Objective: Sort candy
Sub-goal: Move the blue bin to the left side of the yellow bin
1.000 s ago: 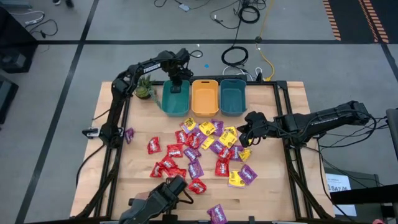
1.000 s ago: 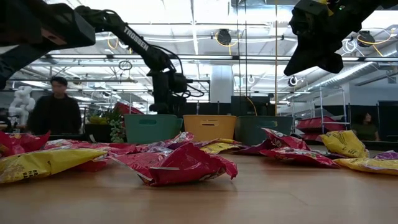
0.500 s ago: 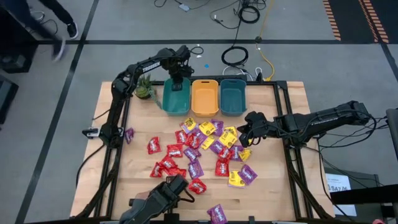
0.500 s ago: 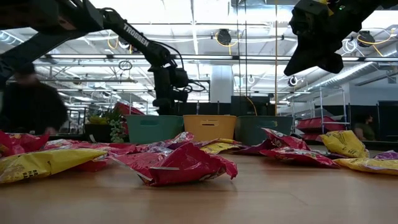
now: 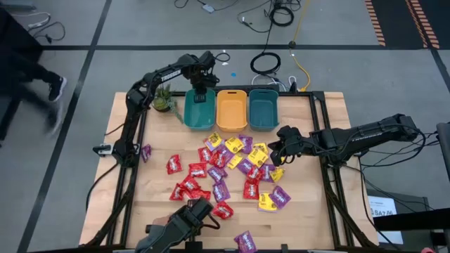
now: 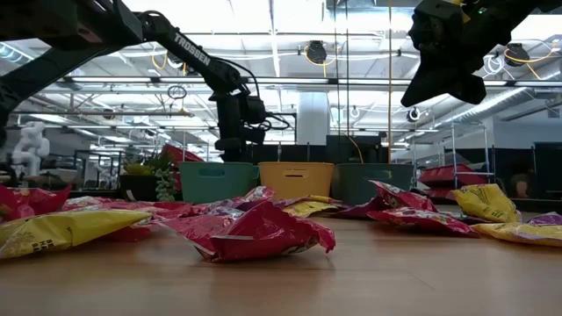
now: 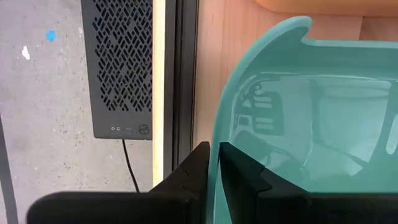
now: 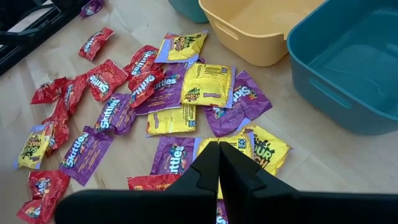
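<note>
Right tool (image 8: 218, 155) hovers pinched shut and empty, the candy (image 5: 228, 172) strewn over the counter (image 5: 316, 211) just beneath and beyond it. Farther off, the left tool (image 7: 214, 163) narrowly grips the light teal bin's (image 5: 197, 112) rim, candy well in front of it.

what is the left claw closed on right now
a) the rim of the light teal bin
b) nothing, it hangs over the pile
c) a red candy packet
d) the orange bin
a: in the left wrist view the left claw has one finger on each side of the wall of the light teal bin, and the high view puts it at that bin's far end.
</note>
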You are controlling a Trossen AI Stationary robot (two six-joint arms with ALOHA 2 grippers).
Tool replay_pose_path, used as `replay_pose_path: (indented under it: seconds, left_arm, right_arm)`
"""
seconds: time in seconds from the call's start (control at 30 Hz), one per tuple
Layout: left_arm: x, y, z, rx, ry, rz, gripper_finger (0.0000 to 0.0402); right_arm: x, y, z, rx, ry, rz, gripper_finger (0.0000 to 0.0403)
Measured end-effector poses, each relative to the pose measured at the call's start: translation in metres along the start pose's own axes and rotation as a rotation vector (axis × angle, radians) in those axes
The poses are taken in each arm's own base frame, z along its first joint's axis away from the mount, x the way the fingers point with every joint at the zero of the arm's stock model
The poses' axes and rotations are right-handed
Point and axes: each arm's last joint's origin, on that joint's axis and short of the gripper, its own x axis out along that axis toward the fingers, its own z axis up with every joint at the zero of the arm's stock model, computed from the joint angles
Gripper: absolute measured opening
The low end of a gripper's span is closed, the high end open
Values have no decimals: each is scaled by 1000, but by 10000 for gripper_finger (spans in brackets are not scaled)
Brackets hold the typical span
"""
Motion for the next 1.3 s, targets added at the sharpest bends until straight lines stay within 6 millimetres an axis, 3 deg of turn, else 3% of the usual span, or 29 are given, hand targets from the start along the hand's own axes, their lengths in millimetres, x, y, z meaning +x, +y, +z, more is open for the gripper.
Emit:
replay_pose_path:
  seconds: [0.23, 0.57, 0.73, 0.93, 1.3]
  left_arm:
    - [0, 1, 1, -94, -4, 16, 55]
    - [0, 3, 1, -111, 19, 61, 151]
    - [0, 3, 3, -104, 5, 71, 155]
    - [1, -4, 6, 37, 32, 43, 155]
    - [1, -11, 14, 70, 19, 50, 155]
  right_arm:
    - [0, 0, 0, 0, 0, 0, 2]
    - [0, 0, 0, 0, 0, 0, 2]
    - [0, 0, 0, -18, 0, 0, 2]
    - [0, 0, 0, -36, -1, -3, 2]
    - [0, -1, -1, -41, 4, -10, 2]
